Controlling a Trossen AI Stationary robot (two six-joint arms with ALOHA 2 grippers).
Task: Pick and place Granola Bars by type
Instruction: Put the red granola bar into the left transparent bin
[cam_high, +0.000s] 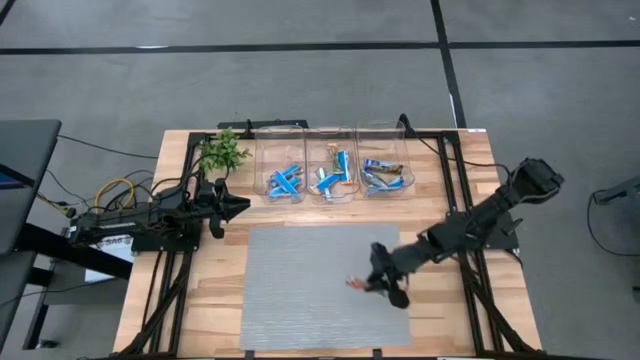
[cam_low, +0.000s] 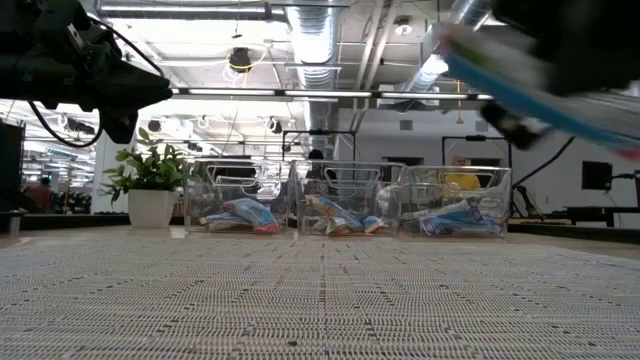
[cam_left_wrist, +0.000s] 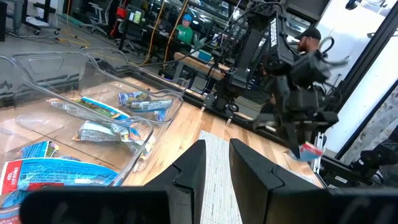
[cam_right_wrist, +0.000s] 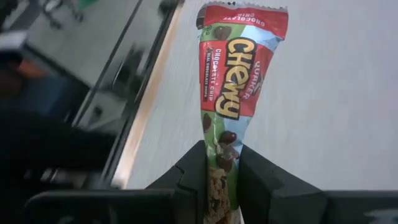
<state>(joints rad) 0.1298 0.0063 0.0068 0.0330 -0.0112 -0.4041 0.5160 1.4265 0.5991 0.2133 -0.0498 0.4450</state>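
My arms (cam_high: 470, 228) were matte black, jointed in blocky segments, with dark cables running along them. My fingers (cam_left_wrist: 189, 171) were flat, angular black plastic with stepped inner edges.

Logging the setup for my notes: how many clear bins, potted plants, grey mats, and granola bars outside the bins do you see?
Clear bins: 3
Potted plant: 1
Grey mat: 1
Granola bar outside the bins, held in the right pincer: 1
Total: 6
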